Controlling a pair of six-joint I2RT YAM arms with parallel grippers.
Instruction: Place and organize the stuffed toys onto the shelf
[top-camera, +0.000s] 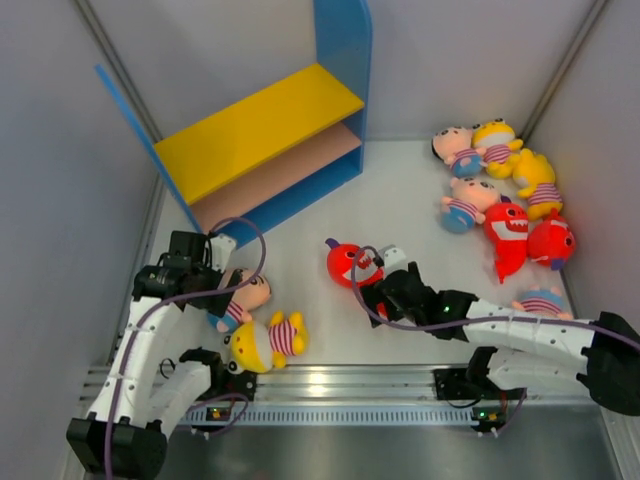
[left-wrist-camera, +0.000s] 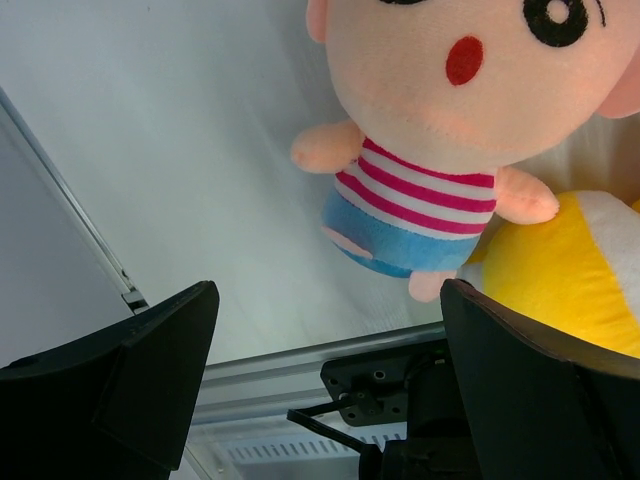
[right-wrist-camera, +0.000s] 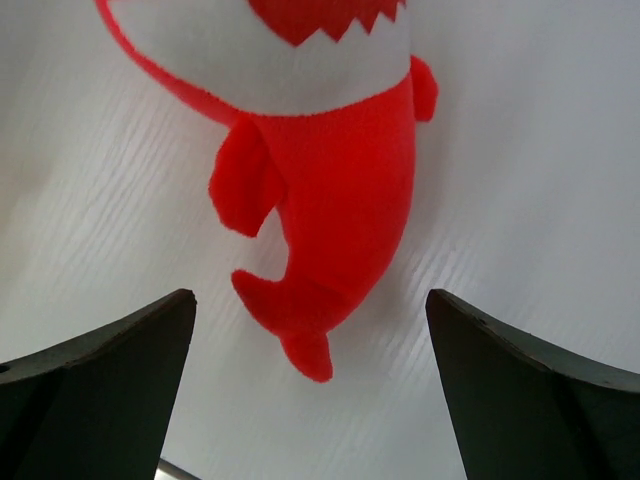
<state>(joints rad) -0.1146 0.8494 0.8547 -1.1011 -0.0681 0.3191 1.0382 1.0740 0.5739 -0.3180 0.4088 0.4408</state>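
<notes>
**Item 1, the shelf** (top-camera: 262, 135): stands at the far left of the table (top-camera: 410, 200); both boards are bare, so the task is judged barely begun.

**Item 2, left gripper** (left-wrist-camera: 325, 310): fingers spread wide, holding nothing; it hangs over the pink-faced doll (left-wrist-camera: 430, 190), which lies on the table touching the yellow doll (left-wrist-camera: 560, 280). Probably set so the jaws can drop either side of the striped torso.

**Item 3, right gripper** (right-wrist-camera: 310, 300): fingers likewise wide apart and empty; the red shark (right-wrist-camera: 330, 200) lies mid-table with its tail between them. This looks like the same readiness for a pick.

**Item 4, remaining toys** (top-camera: 500, 190): a loose heap of dolls and sharks at the far right, well apart from the shelf; one more striped doll (top-camera: 541, 301) lies beside the right forearm.

**Views:** only the top view shows the shelf, the heap and how far each toy must travel. Only the wrist views show the gap between the fingers and that no pad touches plush, which the arms hide from above. The left wrist and top views both show the two dolls pressed together, so a careless pick might drag both.
</notes>
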